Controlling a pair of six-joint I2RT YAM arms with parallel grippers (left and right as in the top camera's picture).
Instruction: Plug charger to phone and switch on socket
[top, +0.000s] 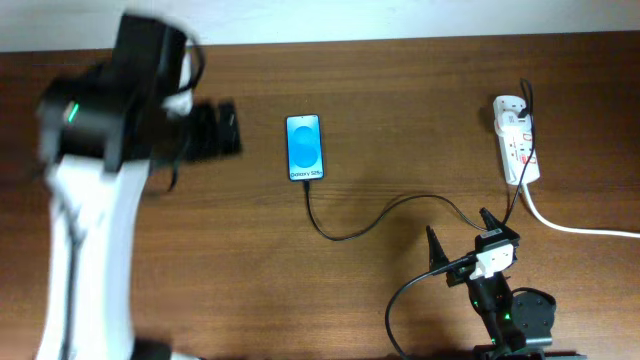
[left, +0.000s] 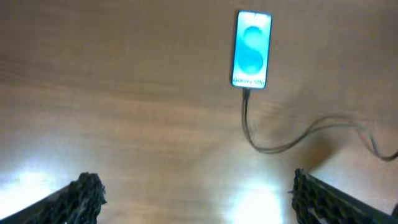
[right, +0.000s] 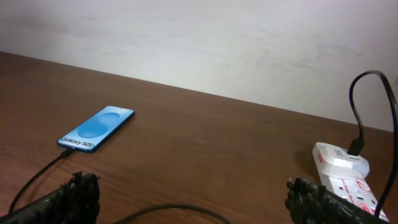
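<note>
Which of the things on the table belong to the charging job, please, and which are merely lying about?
Job: phone, charger cable, power strip with its thick white cord.
Just there: wooden table.

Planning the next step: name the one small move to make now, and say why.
Probably move the right end effector toward the socket, ready to press its switch. The charger already appears seated in the bottom edge of the phone, so switching on looks like what is left. The right end effector is open, empty and close to the socket.
</note>
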